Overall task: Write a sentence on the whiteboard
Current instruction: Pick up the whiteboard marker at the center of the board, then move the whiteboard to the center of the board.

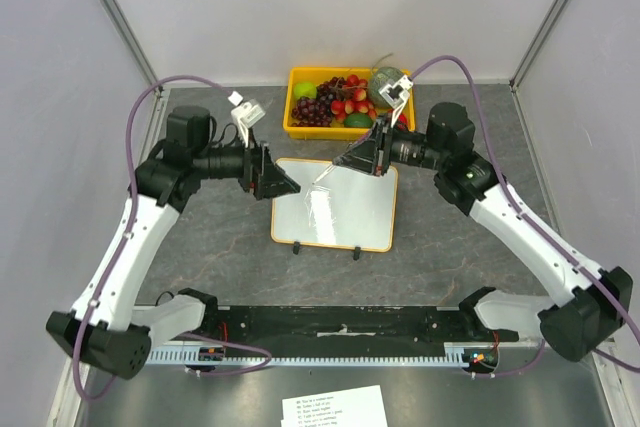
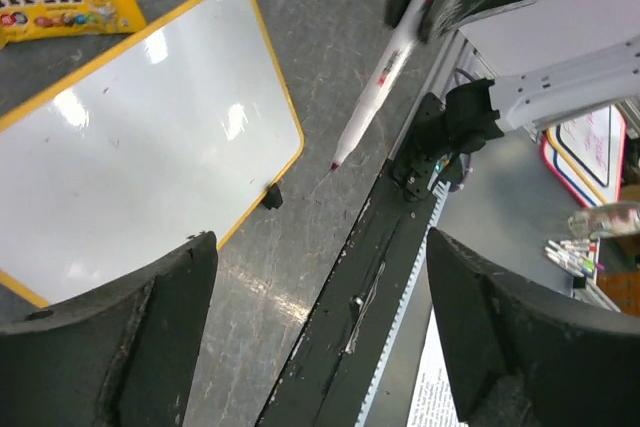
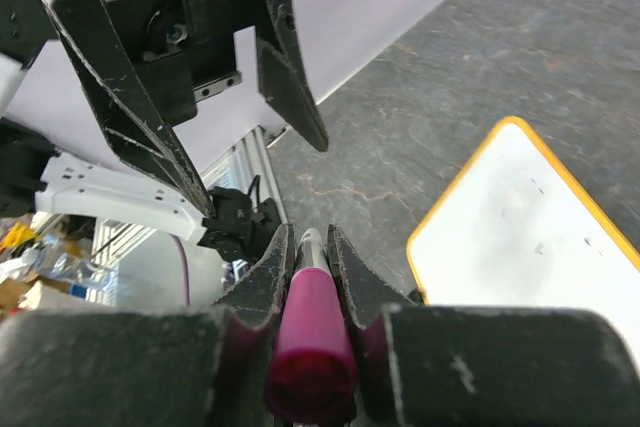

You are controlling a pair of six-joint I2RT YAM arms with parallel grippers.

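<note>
The whiteboard (image 1: 350,212) lies flat mid-table, its orange-tan frame and two black clip feet toward the arms. Its surface is blank apart from faint specks, and no sentence shows on it. My right gripper (image 1: 352,159) is shut on a white marker (image 1: 330,173) with a magenta end (image 3: 310,342). The marker slants down over the board's far left part, and I cannot tell if the tip touches. My left gripper (image 1: 287,185) is open and empty beside the board's far left corner. The left wrist view shows the board (image 2: 130,137) and the marker (image 2: 372,92). The right wrist view shows the board (image 3: 540,247) and the left gripper (image 3: 200,77).
A yellow bin (image 1: 297,127) of fruit stands behind the board. A yellow M&M's packet (image 2: 60,2) lies by the board's edge. A black rail (image 1: 340,332) runs along the near edge, with a printed paper sheet (image 1: 335,409) in front of it.
</note>
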